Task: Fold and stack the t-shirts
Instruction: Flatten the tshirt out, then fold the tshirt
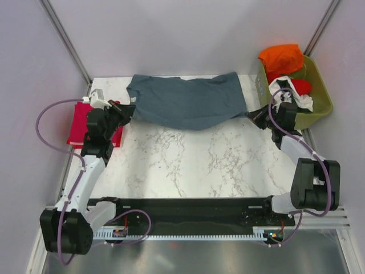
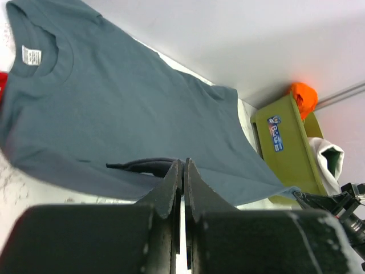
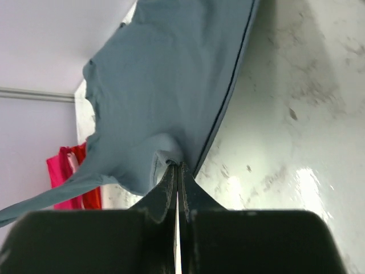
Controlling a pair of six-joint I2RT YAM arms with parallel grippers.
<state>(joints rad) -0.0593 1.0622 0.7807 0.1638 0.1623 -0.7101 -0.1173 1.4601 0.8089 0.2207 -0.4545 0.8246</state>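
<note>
The slate blue-grey t-shirt [image 1: 185, 103] is stretched across the upper middle, its two ends clamped tightly by the left gripper [image 2: 182, 165] and right gripper [image 3: 175, 166].

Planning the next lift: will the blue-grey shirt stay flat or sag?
Probably sags: the shirt puckers into folds where the right hand pinches it. Likely light: that pinch plus one by the left hand seems enough to hold its edges up. Its middle may drag on the table.
</note>
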